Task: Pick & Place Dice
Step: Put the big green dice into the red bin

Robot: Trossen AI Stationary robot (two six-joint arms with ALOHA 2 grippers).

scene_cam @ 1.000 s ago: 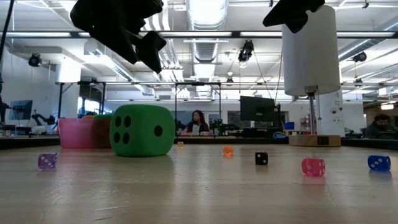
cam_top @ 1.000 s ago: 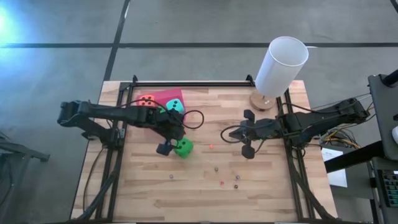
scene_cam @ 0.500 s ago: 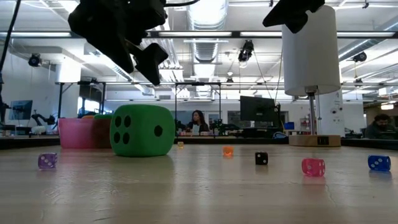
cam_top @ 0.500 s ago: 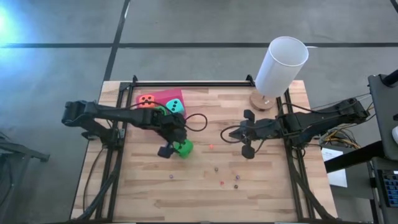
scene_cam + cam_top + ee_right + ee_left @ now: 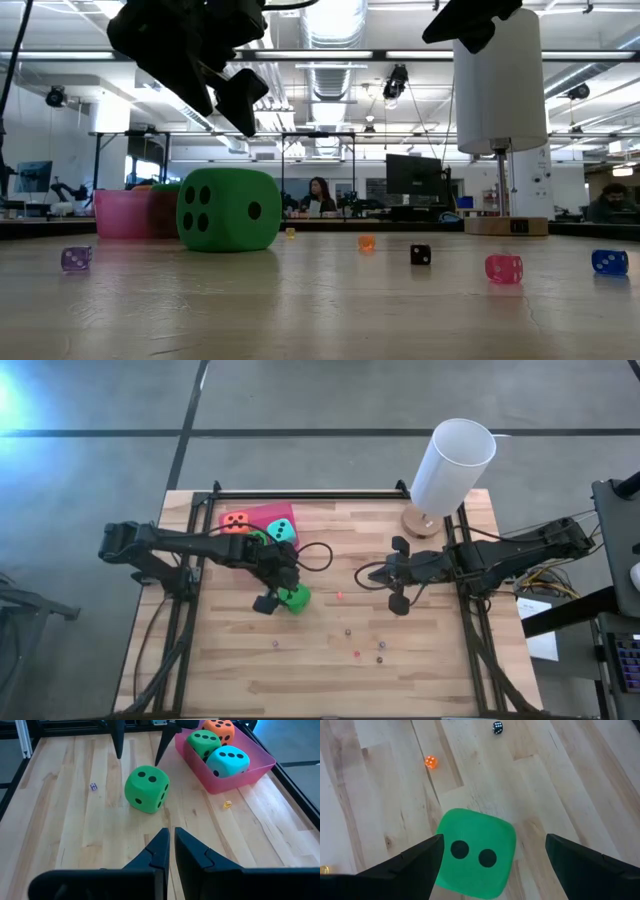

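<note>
Straddling green die (image 5: 474,853) (underside hidden): left end effector (image 5: 490,857).

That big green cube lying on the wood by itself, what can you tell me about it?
The green die is a bright green, soft-looking cube with rounded corners and black pips: two on top, four on one side, one on another. It sits flat on the wooden table, outside the pink tray that holds the other three dice. Nothing touches it. The left gripper hovers just above it, open, fingers on either side.
</note>
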